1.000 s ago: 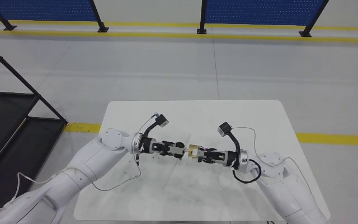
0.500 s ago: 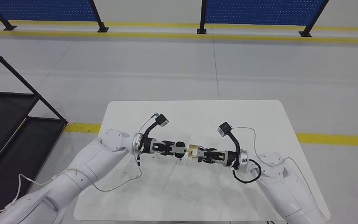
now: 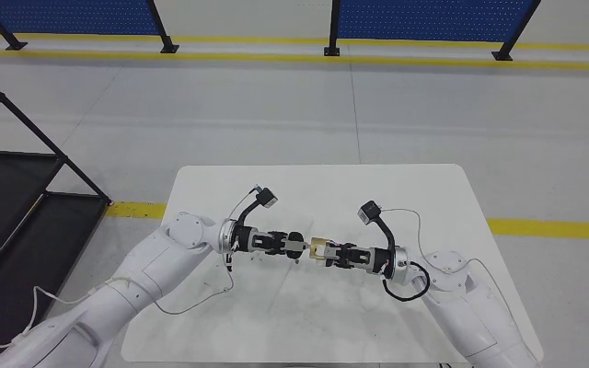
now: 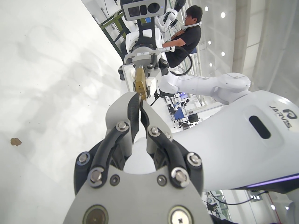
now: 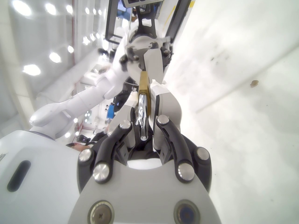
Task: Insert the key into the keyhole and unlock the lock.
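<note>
Lock (image 3: 318,247) is clamped by right gripper (image 3: 325,250); key (image 4: 141,98), barely seen, seems pinched by left gripper (image 3: 296,245) at its 9 o'clock.

- The key (image 4: 140,106) is almost wholly hidden between the dark pads (image 4: 133,108) of the left gripper (image 4: 139,97); only a thin metal edge shows.
- The keyhole is covered where those tips meet the lock (image 4: 140,83), so it cannot be told whether the key is in.
- At the middle of the top view, the lock is a small brass spot and the key is too small to make out.
- The fingers of the right gripper (image 5: 146,94) cover the lock's flat sides, and its shackle (image 5: 142,113) is a blurred glint.
- A brown speck (image 4: 16,141) on the table (image 4: 46,47) is too small to identify.
- The black rack (image 3: 37,212) is cut off by the top view's left edge.
</note>
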Controlling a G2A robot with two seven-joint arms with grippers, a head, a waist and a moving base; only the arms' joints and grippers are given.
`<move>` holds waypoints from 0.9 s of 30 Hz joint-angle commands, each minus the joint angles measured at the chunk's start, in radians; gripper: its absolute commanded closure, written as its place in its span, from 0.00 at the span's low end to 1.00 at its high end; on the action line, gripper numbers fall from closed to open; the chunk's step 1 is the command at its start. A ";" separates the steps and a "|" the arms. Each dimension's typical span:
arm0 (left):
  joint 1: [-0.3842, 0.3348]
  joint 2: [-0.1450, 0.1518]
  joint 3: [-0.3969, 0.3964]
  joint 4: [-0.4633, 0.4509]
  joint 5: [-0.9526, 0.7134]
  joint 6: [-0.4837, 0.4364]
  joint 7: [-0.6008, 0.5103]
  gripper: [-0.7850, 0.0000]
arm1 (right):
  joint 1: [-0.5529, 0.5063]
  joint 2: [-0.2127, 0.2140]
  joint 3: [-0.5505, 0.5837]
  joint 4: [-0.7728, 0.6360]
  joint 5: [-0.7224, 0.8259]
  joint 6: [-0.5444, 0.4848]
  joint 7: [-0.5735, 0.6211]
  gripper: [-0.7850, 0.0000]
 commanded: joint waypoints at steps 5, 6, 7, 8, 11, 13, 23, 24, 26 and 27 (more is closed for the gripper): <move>0.008 -0.003 -0.008 -0.013 0.051 -0.034 0.034 1.00 | 0.000 0.000 0.000 0.000 0.000 0.000 0.000 1.00; 0.009 -0.002 -0.010 -0.016 0.065 -0.043 0.043 1.00 | 0.000 0.000 0.000 0.000 0.000 0.000 0.000 1.00; 0.012 -0.002 -0.012 -0.019 0.080 -0.053 0.053 1.00 | 0.000 0.000 0.000 0.000 0.000 0.000 0.000 1.00; 0.013 -0.001 -0.016 -0.021 0.099 -0.064 0.064 1.00 | 0.000 0.000 0.000 0.000 0.000 0.000 0.000 1.00; 0.022 0.002 -0.024 -0.033 0.154 -0.103 0.103 1.00 | 0.000 0.000 0.000 0.000 0.000 0.000 0.000 1.00; 0.029 0.004 -0.031 -0.038 0.199 -0.131 0.132 1.00 | 0.000 0.000 0.000 0.000 0.000 0.000 0.000 1.00; 0.069 0.008 -0.074 -0.058 0.365 -0.235 0.247 1.00 | 0.000 0.000 0.000 0.000 0.000 0.000 0.000 1.00; 0.073 0.008 -0.079 -0.061 0.381 -0.242 0.259 1.00 | 0.000 0.000 0.000 0.000 0.000 0.000 0.000 1.00; 0.082 0.007 -0.086 -0.068 0.414 -0.246 0.282 1.00 | 0.000 0.000 0.000 0.000 0.000 0.000 0.000 1.00; 0.086 0.007 -0.088 -0.072 0.425 -0.245 0.291 1.00 | 0.000 0.000 0.000 0.000 0.000 0.000 0.000 1.00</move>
